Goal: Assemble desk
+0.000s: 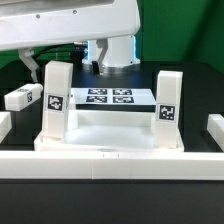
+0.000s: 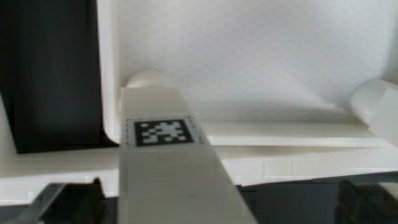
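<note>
The desk top (image 1: 110, 128) lies flat in the middle of the table, and in the wrist view it is the wide pale surface (image 2: 249, 70). One tagged white leg (image 1: 55, 100) stands upright at its corner on the exterior view's left, a second leg (image 1: 167, 105) at the corner on the right. In the wrist view the first leg (image 2: 164, 140) runs up between my fingers, and the second leg (image 2: 377, 100) shows at the edge. My gripper (image 2: 214, 205) is open and straddles the first leg from above. A third leg (image 1: 22, 98) lies loose on the left.
The marker board (image 1: 110, 97) lies behind the desk top, in front of the robot base (image 1: 110, 50). A long low white rail (image 1: 110, 160) runs along the front. White pieces sit at the exterior view's left edge (image 1: 4, 125) and right edge (image 1: 213, 130). The arm's housing (image 1: 70, 25) fills the top.
</note>
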You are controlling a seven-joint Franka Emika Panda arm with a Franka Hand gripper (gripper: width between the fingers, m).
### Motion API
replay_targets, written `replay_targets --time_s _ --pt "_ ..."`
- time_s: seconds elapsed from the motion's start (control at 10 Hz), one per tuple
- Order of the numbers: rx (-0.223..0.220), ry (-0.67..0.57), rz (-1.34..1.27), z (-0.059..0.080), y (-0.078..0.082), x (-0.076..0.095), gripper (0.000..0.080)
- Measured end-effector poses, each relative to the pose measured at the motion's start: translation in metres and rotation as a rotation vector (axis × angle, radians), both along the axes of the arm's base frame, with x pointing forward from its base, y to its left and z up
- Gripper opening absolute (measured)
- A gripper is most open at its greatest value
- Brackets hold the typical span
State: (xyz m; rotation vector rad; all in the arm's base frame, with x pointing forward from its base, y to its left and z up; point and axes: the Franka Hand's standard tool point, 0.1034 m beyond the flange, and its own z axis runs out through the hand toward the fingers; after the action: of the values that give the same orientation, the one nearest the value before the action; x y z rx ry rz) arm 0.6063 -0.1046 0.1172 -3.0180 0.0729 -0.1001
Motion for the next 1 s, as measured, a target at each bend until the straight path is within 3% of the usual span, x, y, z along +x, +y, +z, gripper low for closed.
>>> replay_targets --time_s 0.1,0.3,0.7,0.9,1.0 --pt "-0.009 0.002 0.011 0.000 -0.001 0.000 0.0648" --pt "-0.073 0.013 0.082 -0.001 -0.012 0.001 0.0648" --pt "-0.089 0.012 0.113 -0.001 -0.015 0.001 0.0648" --pt "-0.087 0.017 0.116 -0.002 -0.015 0.001 0.0380" --pt "-0.088 0.016 0.122 -0.002 -0.015 0.000 0.0380"
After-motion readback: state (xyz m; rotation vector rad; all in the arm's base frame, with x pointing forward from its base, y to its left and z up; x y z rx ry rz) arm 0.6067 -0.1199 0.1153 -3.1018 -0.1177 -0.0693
